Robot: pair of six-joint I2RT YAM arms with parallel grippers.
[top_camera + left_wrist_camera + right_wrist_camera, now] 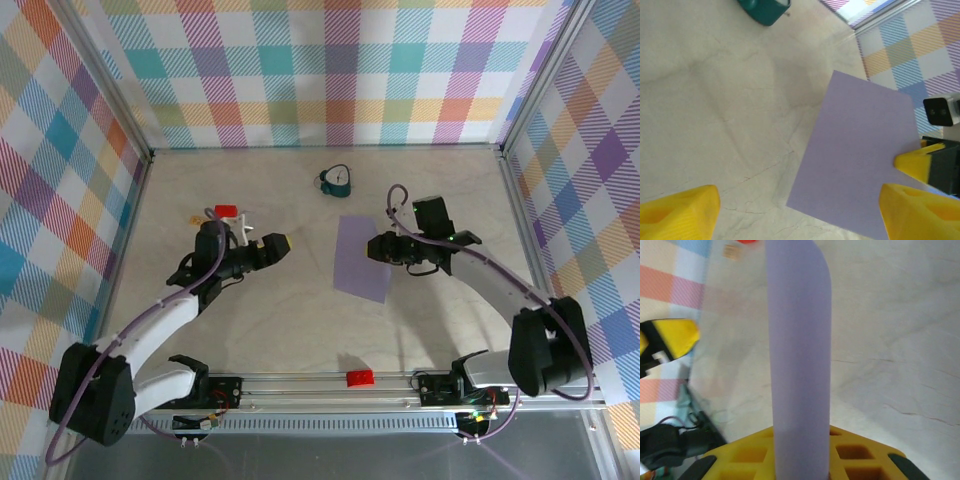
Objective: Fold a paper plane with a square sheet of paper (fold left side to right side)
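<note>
Nearest the lens, the yellow right fingers [860,456] are clenched on the right edge of the thin pale lavender square sheet of paper [800,340], which runs away from them as a narrow strip. From above we see the sheet mid-worktop, between the two sets of fingers. The yellow left fingers [680,212] are released and spread wide, near the sheet's left edge but apart from it.

Surface: pale beige marbled worktop [270,330] with thin crack-like veins. Room: pastel checked walls [330,70] on three sides, an aluminium rail [300,385] along the near edge. A dark teal clock-like object [336,180] stands behind the sheet, well apart. One small red block [225,211] sits behind the left fingers, a second red block [358,377] on the rail.

Hard to make out: whether the sheet carries creases, and whether its pinched edge is off the worktop. Tiny orange bit [193,217] beside the far block: too small to name. Left wrist view cuts the clock off at the top.
</note>
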